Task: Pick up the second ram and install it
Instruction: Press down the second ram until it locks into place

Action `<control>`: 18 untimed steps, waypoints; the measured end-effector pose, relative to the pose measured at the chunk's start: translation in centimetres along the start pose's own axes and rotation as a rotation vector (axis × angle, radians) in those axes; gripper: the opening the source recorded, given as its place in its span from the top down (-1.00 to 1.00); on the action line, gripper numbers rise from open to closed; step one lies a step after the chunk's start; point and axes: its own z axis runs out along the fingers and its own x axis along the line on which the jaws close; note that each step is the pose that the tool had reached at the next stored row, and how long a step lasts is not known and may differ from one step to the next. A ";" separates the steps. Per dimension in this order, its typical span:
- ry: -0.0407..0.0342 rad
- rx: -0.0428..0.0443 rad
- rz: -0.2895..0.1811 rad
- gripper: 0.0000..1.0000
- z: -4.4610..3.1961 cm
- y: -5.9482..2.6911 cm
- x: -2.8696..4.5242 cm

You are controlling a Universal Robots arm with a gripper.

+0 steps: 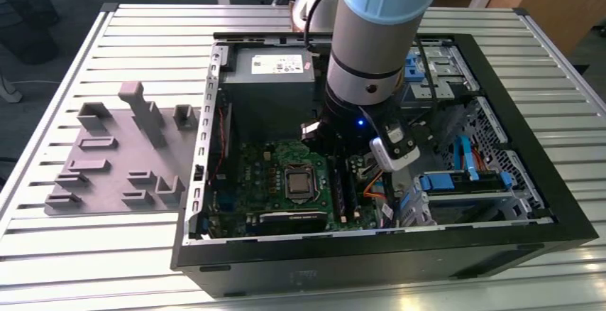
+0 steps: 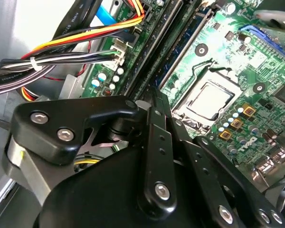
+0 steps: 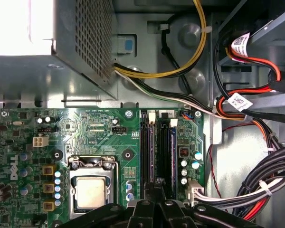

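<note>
My gripper (image 1: 331, 149) is down inside the open computer case, over the green motherboard (image 1: 274, 176). In both wrist views the black fingers (image 2: 154, 111) are pressed together, with their tips over the long black memory slots (image 3: 156, 147) beside the processor socket (image 3: 91, 192). The second ram (image 2: 195, 29) shows edge-on as a thin blue-green strip. It lies along one slot, in line with the gripper (image 2: 155, 92). The gripper (image 3: 154, 189) looks shut on its near end. Whether the stick is fully seated cannot be told.
Bundles of coloured cables (image 3: 256, 190) lie close beside the slots. The power supply (image 1: 274, 66) fills the case's far corner, and drive bays with blue clips (image 1: 464, 179) stand on the exterior view's right. A grey parts holder (image 1: 118, 151) lies on the slatted table (image 1: 76, 254).
</note>
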 end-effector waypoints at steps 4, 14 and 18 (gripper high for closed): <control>0.0000 0.0000 0.000 0.79 0.23 -0.01 0.00; 0.0004 0.0011 0.000 0.79 1.13 -0.05 0.00; -0.0009 -0.0026 0.000 0.79 0.85 0.01 -0.02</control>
